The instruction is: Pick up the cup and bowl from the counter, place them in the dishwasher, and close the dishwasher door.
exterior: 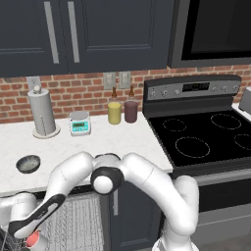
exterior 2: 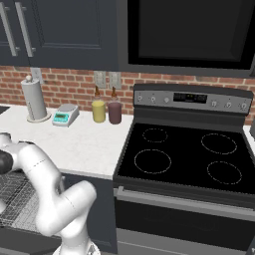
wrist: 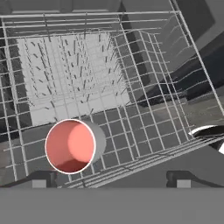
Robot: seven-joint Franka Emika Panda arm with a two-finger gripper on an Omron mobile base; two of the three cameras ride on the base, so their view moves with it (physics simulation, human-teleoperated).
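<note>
The cup (wrist: 72, 146), white-grey with a red-salmon inside, rests in the dishwasher's silver wire rack (wrist: 144, 131), its mouth turned toward the hand camera. My gripper (wrist: 110, 181) hovers over the rack, open, with nothing between its fingers; the cup lies just beyond the left fingertip (wrist: 41, 180), apart from it. From the left base the cup (exterior: 33, 238) shows low at the left, beside my hand, over the pulled-out rack (exterior: 78, 220). The bowl (exterior: 28, 163), dark-rimmed and speckled grey, sits on the white counter (exterior: 98, 142) near its front left edge.
At the back of the counter stand a paper towel roll (exterior: 42, 112), a small scale (exterior: 79, 122), a yellow bottle (exterior: 114, 112) and a maroon bottle (exterior: 131, 111). The black stovetop (exterior: 206, 137) lies to the right. My arm arches over the counter's front edge.
</note>
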